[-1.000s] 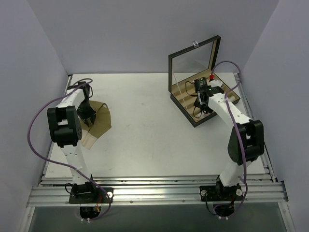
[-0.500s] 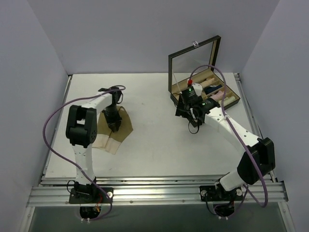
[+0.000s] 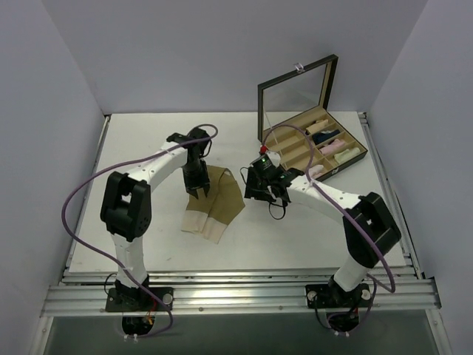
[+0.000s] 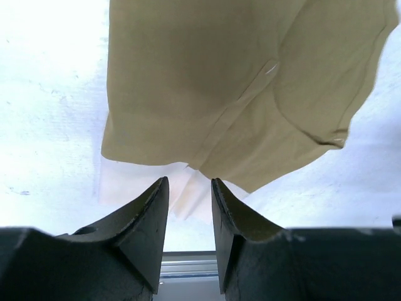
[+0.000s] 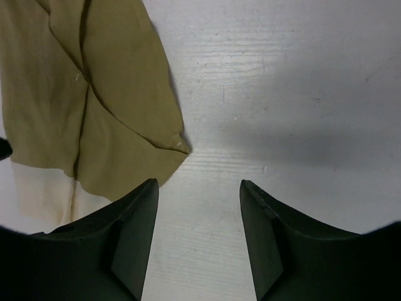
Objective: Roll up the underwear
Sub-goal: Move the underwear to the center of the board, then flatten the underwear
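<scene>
The tan-beige underwear [image 3: 220, 198] lies spread flat near the middle of the table, its paler band [image 3: 198, 222] toward the near edge. My left gripper [image 3: 199, 189] stands at its left part, pointing down. In the left wrist view the left gripper [image 4: 189, 182] is open by a narrow gap with nothing between the jaws, and the underwear [image 4: 238, 81] lies just past the tips. My right gripper [image 3: 257, 194] hovers at the cloth's right edge. In the right wrist view the right gripper [image 5: 199, 183] is partly open over bare table, with the underwear [image 5: 94, 94] to its left.
A dark box [image 3: 295, 100] with its mirrored lid raised stands at the back right. Its compartments hold several cloth rolls [image 3: 325, 144]. Grey walls close in the table on three sides, and a metal rail [image 3: 236, 288] runs along the near edge.
The left gripper has dragged the underwear from the table's left side to the middle. The right arm has left the box and swung left to the cloth's right edge.
</scene>
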Motion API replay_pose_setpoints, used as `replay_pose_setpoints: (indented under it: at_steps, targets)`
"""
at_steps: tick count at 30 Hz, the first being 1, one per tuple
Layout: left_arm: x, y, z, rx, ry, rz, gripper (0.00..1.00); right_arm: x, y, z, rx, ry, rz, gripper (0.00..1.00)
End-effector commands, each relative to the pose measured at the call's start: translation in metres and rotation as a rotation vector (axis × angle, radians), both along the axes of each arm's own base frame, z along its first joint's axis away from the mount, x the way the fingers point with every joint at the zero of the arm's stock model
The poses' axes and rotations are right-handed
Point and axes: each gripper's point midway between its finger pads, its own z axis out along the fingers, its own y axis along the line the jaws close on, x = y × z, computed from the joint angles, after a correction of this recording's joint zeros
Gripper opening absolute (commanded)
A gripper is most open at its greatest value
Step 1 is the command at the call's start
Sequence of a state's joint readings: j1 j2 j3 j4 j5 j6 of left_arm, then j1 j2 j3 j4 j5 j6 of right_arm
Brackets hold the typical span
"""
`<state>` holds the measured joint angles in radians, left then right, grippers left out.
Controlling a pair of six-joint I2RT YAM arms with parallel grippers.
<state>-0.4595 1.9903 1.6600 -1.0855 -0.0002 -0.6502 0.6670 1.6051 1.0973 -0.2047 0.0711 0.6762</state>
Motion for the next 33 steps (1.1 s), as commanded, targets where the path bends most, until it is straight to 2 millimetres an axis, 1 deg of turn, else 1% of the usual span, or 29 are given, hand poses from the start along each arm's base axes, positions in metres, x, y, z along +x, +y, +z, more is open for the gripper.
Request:
replay_pose_setpoints:
  at_steps: [1,2,3,4,5,7,8,10,11,12,13,15,16,17,18,19,20,21,22,24,26,30,33]
  targets:
    - [-0.018,-0.009,-0.006,-0.065,0.019,-0.061,0.42,0.006,0.017,-0.024,0.069,0.039,-0.019,0.50]
    - [-0.027,-0.008,-0.015,-0.071,0.045,-0.067,0.42,0.008,0.020,-0.035,0.065,0.057,-0.021,0.50]
    - [-0.026,-0.013,-0.015,-0.092,0.024,-0.076,0.42,0.010,0.023,-0.038,0.078,0.061,-0.031,0.50]
    - [-0.028,-0.013,-0.019,-0.095,0.028,-0.080,0.42,0.009,0.032,-0.040,0.108,0.069,-0.013,0.50]
    - [-0.030,-0.013,-0.023,-0.092,0.036,-0.081,0.42,0.009,0.033,-0.049,0.099,0.085,-0.018,0.50]
    - [-0.035,-0.016,-0.030,-0.098,0.042,-0.092,0.42,0.008,0.037,-0.057,0.100,0.095,-0.019,0.49]
    - [-0.035,-0.015,-0.032,-0.097,0.039,-0.091,0.42,0.007,0.036,-0.065,0.091,0.104,-0.024,0.49]
    - [-0.039,-0.014,-0.039,-0.093,0.046,-0.088,0.42,0.010,0.040,-0.069,0.104,0.097,-0.016,0.49]
    - [-0.040,-0.013,-0.042,-0.086,0.051,-0.084,0.41,0.007,0.041,-0.077,0.094,0.112,-0.012,0.49]
    - [-0.042,-0.011,-0.046,-0.074,0.059,-0.080,0.41,0.007,0.042,-0.080,0.090,0.119,-0.013,0.49]
    - [-0.042,-0.010,-0.047,-0.069,0.063,-0.078,0.39,0.005,0.043,-0.083,0.086,0.124,-0.009,0.48]
    - [-0.043,-0.007,-0.050,-0.054,0.071,-0.078,0.30,-0.001,0.042,-0.091,0.065,0.135,-0.012,0.46]
    - [-0.043,-0.006,-0.050,-0.053,0.070,-0.076,0.25,-0.003,0.041,-0.095,0.054,0.144,-0.015,0.41]
    - [-0.041,-0.006,-0.048,-0.051,0.068,-0.076,0.20,-0.007,0.037,-0.101,0.040,0.159,-0.020,0.38]
    - [-0.041,-0.005,-0.047,-0.049,0.067,-0.075,0.11,-0.010,0.033,-0.105,0.025,0.171,-0.027,0.33]
    - [-0.037,-0.006,-0.042,-0.054,0.057,-0.074,0.07,-0.009,0.027,-0.108,0.005,0.165,-0.043,0.21]
    - [-0.033,-0.005,-0.038,-0.058,0.047,-0.070,0.04,-0.010,0.022,-0.111,-0.009,0.167,-0.052,0.15]
    - [-0.032,-0.004,-0.035,-0.059,0.043,-0.073,0.02,-0.011,0.016,-0.115,-0.020,0.174,-0.057,0.09]
    - [-0.030,-0.005,-0.030,-0.069,0.034,-0.074,0.02,-0.011,0.012,-0.116,-0.028,0.176,-0.061,0.00]
    - [-0.023,-0.004,-0.021,-0.086,0.017,-0.068,0.02,-0.018,-0.002,-0.121,-0.064,0.206,-0.063,0.00]
    - [-0.020,-0.003,-0.015,-0.105,0.010,-0.062,0.02,-0.018,-0.009,-0.119,-0.080,0.199,-0.068,0.00]
    - [-0.014,0.010,-0.007,-0.116,-0.004,-0.036,0.02,-0.024,-0.027,-0.119,-0.111,0.214,-0.079,0.00]
    - [-0.011,0.020,-0.003,-0.118,-0.017,-0.021,0.02,-0.030,-0.046,-0.118,-0.149,0.227,-0.103,0.00]
